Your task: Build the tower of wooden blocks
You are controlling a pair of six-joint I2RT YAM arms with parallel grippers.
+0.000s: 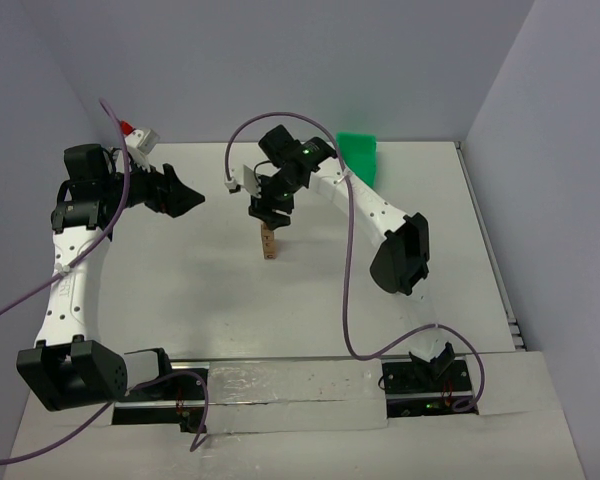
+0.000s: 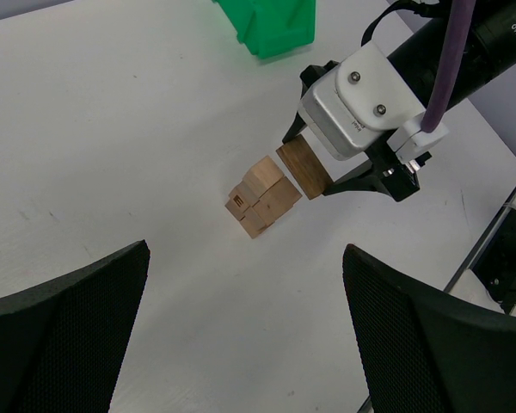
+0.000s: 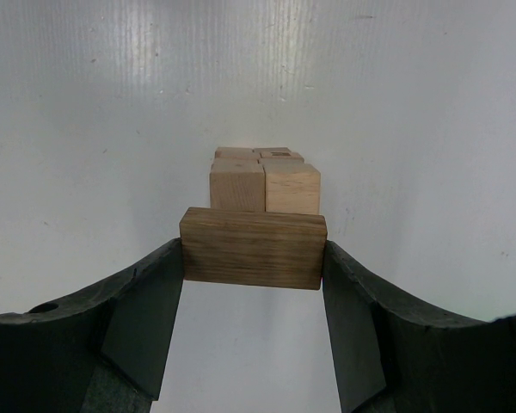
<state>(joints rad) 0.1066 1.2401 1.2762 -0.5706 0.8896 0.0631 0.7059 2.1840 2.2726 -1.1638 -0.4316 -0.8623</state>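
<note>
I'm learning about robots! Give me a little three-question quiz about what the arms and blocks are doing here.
1. True or false: the right gripper grips a darker wood block.
2. The green bin sits at the table's: A far edge; B near edge; C middle.
3. Fill in: the left gripper is empty and wide ___.

Key: 1 true; 2 A; 3 open.

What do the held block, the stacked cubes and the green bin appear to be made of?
The held block: darker wood, visible grain, matte. The stacked cubes: pale bare wood. The green bin: probably plastic, smooth, uniform colour.
</note>
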